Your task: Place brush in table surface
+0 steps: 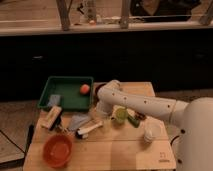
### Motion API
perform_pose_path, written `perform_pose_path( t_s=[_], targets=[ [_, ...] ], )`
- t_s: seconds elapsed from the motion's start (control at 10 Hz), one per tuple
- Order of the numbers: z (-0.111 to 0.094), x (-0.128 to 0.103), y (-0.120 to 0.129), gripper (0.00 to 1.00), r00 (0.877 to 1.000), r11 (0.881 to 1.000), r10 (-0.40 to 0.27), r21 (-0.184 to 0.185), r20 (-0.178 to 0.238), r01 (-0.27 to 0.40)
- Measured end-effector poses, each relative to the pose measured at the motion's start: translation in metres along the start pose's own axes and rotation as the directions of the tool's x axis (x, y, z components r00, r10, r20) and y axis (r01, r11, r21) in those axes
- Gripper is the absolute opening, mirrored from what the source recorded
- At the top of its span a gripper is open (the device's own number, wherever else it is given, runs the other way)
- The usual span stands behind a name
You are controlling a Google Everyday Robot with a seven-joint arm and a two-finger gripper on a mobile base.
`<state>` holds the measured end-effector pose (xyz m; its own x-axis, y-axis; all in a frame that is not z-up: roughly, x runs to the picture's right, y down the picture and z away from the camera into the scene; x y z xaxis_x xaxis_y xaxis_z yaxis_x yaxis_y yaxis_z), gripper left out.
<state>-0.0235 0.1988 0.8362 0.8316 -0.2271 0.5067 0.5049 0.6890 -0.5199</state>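
Observation:
The brush [90, 128], with a long white handle and a small dark head at its lower left end, lies slanted on the light tan table surface [120, 150], left of centre. My white arm reaches in from the right and bends down over the table. My gripper [102, 114] is low over the table at the brush's upper right end. Whether it touches the brush cannot be told.
A green tray [67, 80] at the back left holds an orange ball [85, 89] and a sponge [54, 100]. An orange bowl [57, 150] sits front left, a tan wooden block [51, 117] and grey cloth [77, 121] beside the brush. A green item [121, 115] and white cup [151, 131] sit right.

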Motion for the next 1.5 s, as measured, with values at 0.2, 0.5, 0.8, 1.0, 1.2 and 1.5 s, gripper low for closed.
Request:
perform_pose_path(
  t_s=[0.2,0.5,0.8,1.0,1.2,1.5],
  targets=[
    [0.013,0.006,0.003,0.80,1.000,1.000,0.021,-0.011,0.006,-0.021],
    [0.023,0.011,0.003,0.55,0.999,0.999,0.038,-0.023,0.011,-0.037],
    [0.024,0.012,0.002,0.24,0.999,0.999,0.038,-0.031,0.012,-0.038],
    [0.021,0.012,0.002,0.07,0.999,0.999,0.033,-0.033,0.005,-0.033],
    [0.020,0.012,0.004,0.00,0.999,0.999,0.035,-0.038,0.007,-0.034],
    [0.013,0.003,0.001,0.00,1.000,0.999,0.004,-0.040,-0.003,-0.004]
  ],
)
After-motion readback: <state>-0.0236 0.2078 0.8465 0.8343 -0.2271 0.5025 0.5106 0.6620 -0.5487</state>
